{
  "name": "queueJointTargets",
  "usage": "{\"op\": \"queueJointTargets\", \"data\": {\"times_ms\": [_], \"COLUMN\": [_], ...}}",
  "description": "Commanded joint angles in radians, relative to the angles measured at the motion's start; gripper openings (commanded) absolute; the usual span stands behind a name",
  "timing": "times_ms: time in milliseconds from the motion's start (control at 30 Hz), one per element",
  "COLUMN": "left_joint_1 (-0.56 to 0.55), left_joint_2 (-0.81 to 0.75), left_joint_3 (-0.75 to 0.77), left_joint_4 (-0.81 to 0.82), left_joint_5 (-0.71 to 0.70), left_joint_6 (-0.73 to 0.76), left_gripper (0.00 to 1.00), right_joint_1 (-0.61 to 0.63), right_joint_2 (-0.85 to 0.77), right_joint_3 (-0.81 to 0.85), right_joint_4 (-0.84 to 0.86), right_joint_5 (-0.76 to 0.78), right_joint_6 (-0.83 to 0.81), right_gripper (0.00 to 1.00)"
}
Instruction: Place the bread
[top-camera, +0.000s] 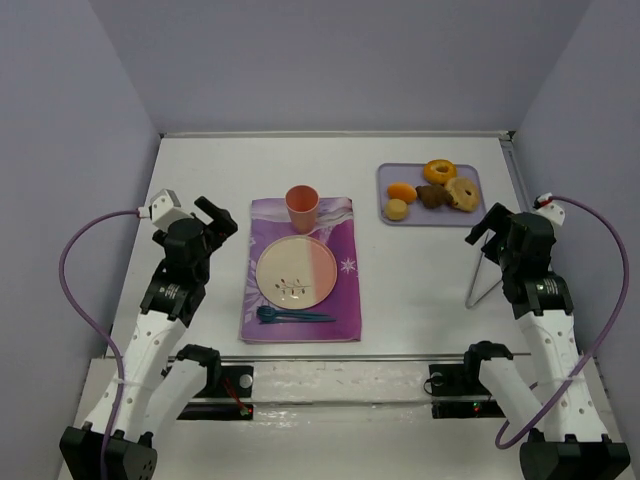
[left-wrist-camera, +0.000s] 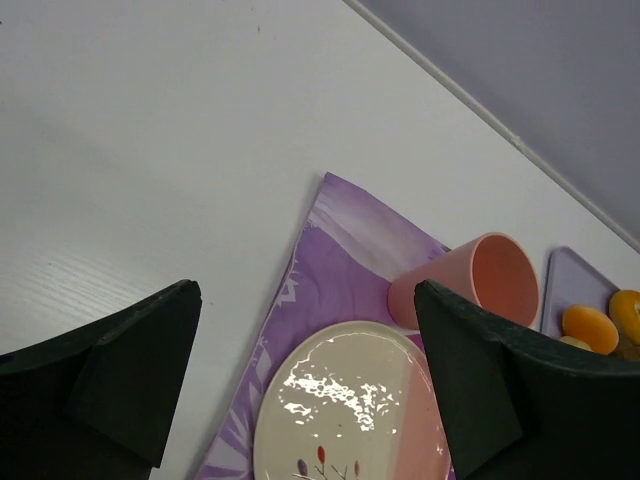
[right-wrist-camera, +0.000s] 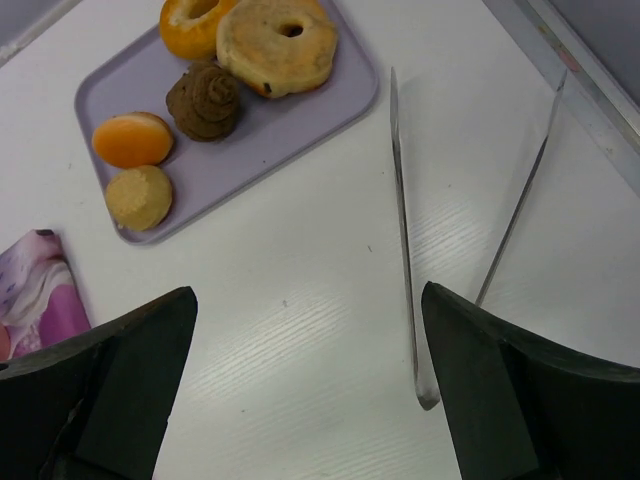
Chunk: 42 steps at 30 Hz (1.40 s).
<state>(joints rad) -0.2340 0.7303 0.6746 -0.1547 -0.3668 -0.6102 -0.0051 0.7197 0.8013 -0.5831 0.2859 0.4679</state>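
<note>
The bread (top-camera: 397, 209) sits dome up in the near left corner of the lavender tray (top-camera: 395, 176), just beside the orange piece (top-camera: 402, 190). It is round, so I can make out no long axis. The right gripper (right-wrist-camera: 308, 300) and the left gripper (left-wrist-camera: 305, 290) both gape wide and hold nothing. Only the right wrist view shows the bun's grainy top and the tongs (right-wrist-camera: 405, 250) up close. Only the overhead view shows the whole plate (top-camera: 295, 272).

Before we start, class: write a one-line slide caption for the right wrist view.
Open right gripper faces the bread on a lilac tray with two donuts; metal tongs lie beside the tray.
</note>
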Motion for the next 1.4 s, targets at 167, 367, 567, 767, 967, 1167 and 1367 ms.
{"op": "queueJointTargets", "data": {"times_ms": [167,367,567,767,967,1167,1367], "left_joint_1": [0.001,0.001,0.001,0.001,0.002,0.002,0.002], "left_joint_2": [0.021,0.057,0.069,0.070,0.078,0.080,0.110], "left_joint_3": [-0.009,-0.003,0.003,-0.001,0.002,0.002,0.010], "left_joint_4": [0.066,0.086,0.087,0.098,0.096,0.098,0.101], "left_joint_5": [0.006,0.045,0.052,0.051,0.048,0.034,0.031], "left_joint_6": [0.018,0.038,0.047,0.049,0.050,0.049,0.049], "left_gripper": [0.99,0.99,0.99,0.99,0.99,0.99,0.99], "right_joint_1": [0.004,0.004,-0.100,-0.164,-0.164,-0.164,-0.173], "right_joint_2": [-0.010,0.176,0.349,0.474,0.621,0.751,0.860], "right_joint_3": [-0.016,0.036,0.036,0.047,0.045,0.056,0.075], "right_joint_4": [-0.004,-0.153,-0.176,-0.143,-0.040,-0.040,-0.011], "right_joint_5": [0.041,0.165,0.104,0.027,-0.028,0.062,0.039], "right_joint_6": [0.011,0.138,0.153,0.118,0.054,0.101,0.100], "right_gripper": [1.00,1.00,1.00,1.00,1.00,1.00,1.00]}}
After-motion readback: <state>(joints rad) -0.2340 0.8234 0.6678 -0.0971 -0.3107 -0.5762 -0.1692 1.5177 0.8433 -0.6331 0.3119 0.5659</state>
